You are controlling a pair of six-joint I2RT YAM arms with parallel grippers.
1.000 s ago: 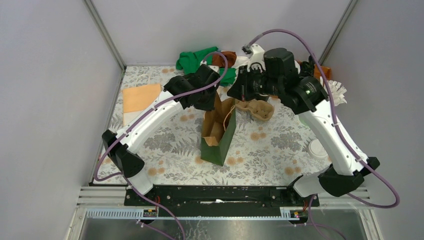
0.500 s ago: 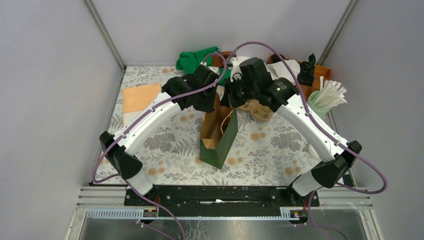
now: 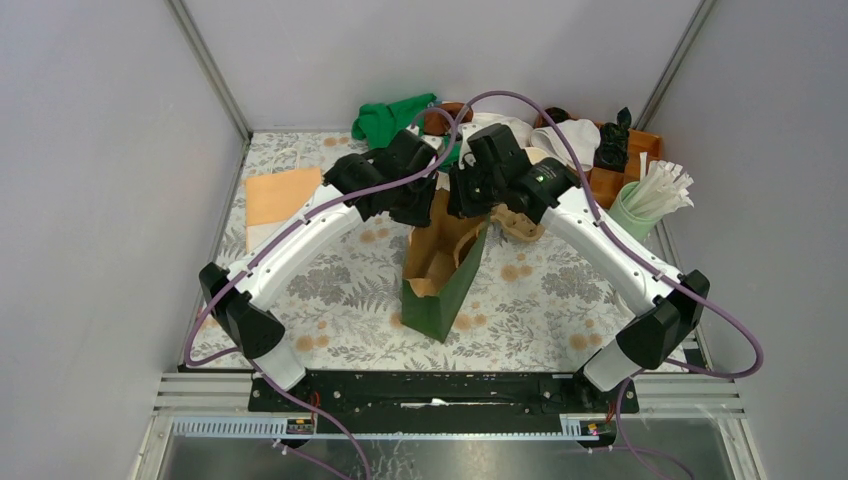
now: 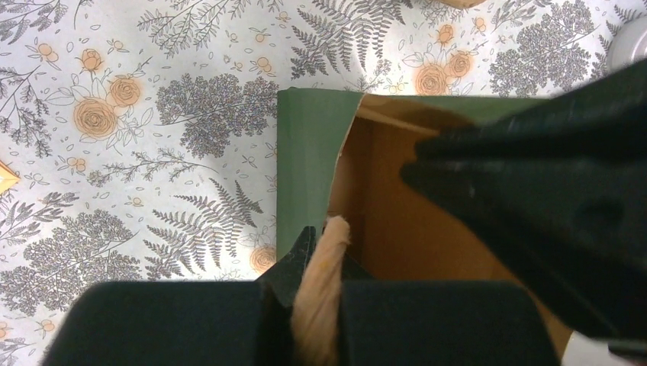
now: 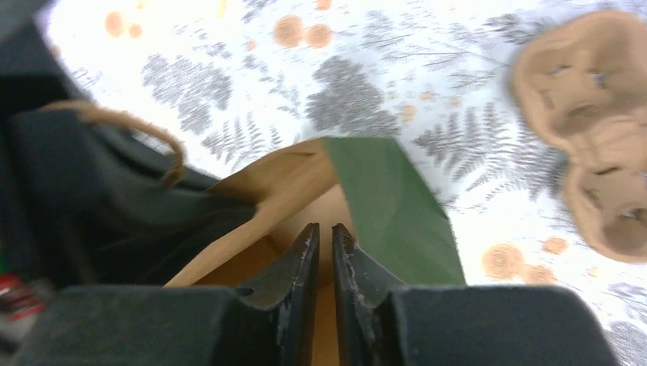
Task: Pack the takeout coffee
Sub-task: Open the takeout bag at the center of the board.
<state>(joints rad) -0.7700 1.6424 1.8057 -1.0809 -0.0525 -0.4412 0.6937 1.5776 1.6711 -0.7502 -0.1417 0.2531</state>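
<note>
**Fig.** Top view w/ both wrist views.

- **L pincer** (image 4: 324,252): closed tight on the rope handle (image 4: 319,313) of the paper bag (image 3: 452,292), at the bag's far rim.
- **Bag:** stands mid-worktop (image 3: 330,290), green outside, brown inside, mouth open.
- **R pincer** (image 5: 325,229): barely open, a thin slit betw. the fingers, nothing in it. Tips point down at the bag's mouth; whether they are inside it, cannot tell.
- **2nd handle** (image 5: 133,122): hangs in a loose loop, seen in top view.
- **Coffee cup** (image 4: 635,42): only a rounded white edge shows, at the corner of L wrist view. It sits on the worktop outside the bag and is not made out in top view.
- **Cup carrier** (image 3: 522,222): brown pulp, on the worktop just beside the bag's far end, sockets up.
</note>
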